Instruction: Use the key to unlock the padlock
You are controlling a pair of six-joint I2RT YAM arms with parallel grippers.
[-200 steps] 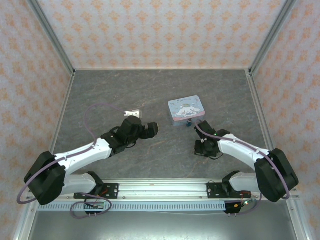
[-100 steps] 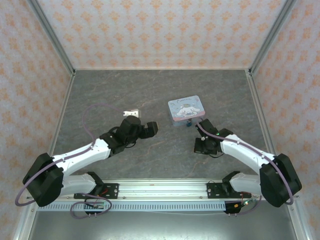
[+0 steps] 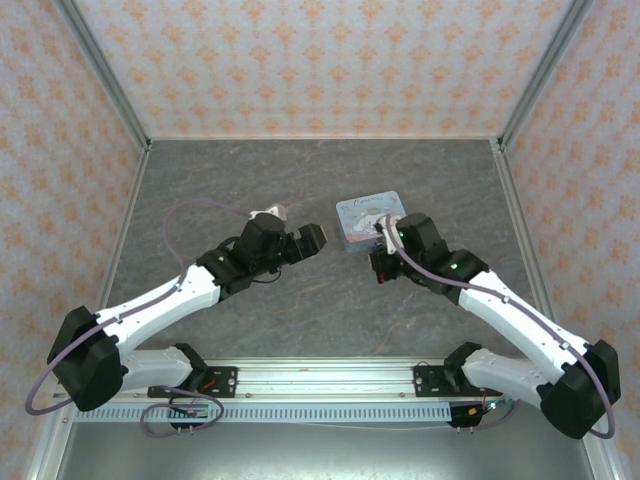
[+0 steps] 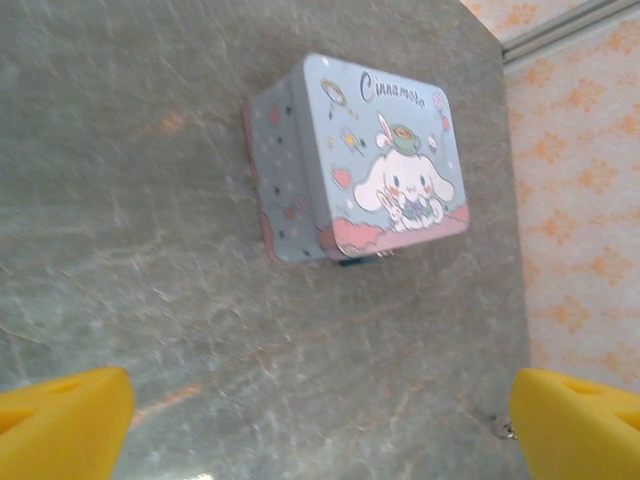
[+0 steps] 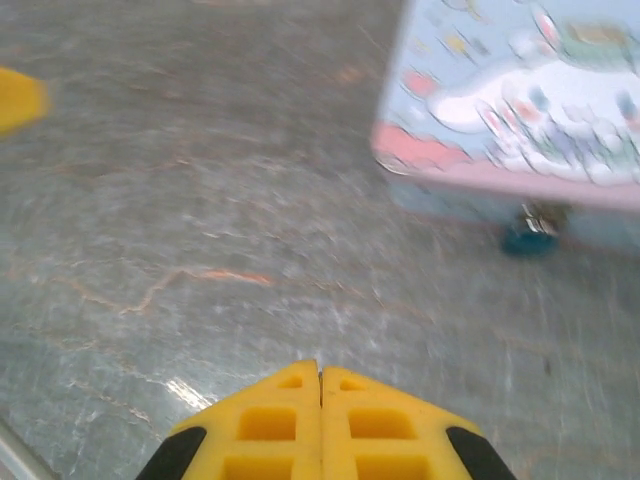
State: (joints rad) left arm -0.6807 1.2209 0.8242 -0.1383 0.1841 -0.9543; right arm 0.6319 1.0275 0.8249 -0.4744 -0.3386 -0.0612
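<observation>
One small key (image 5: 525, 241) with a teal head lies at the foot of the tin's side wall, low against the counter. A glinting bit of metal just above it, touching that wall, is the padlock (image 5: 541, 217). Both are blurred in the right wrist view, so I cannot tell whether the key sits in the lock. In the left wrist view a sliver of teal peeks out under the tin's lower edge at the same spot.

The tin (image 4: 372, 150) is pale blue with a pink band and a white cartoon dog on its lid. It is closed and lies flat on the grey marbled counter (image 3: 320, 170), a little right of the middle in the top view.

The right pincer (image 5: 320, 376) is clenched, its two yellow tips pressed together with nothing between them. It hangs well above bare counter, near the tin and to one side of the key. In the top view the right arm's wrist overlaps the tin's near right corner.

The left pincer (image 4: 318, 420) is released. Its yellow fingers (image 4: 60, 420) stand wide apart with nothing between them, and it faces the tin from a little way off. In the top view it sits to the left of the tin, apart from it. A small white bracket (image 3: 266, 213) is mounted on the left arm's wrist.
</observation>
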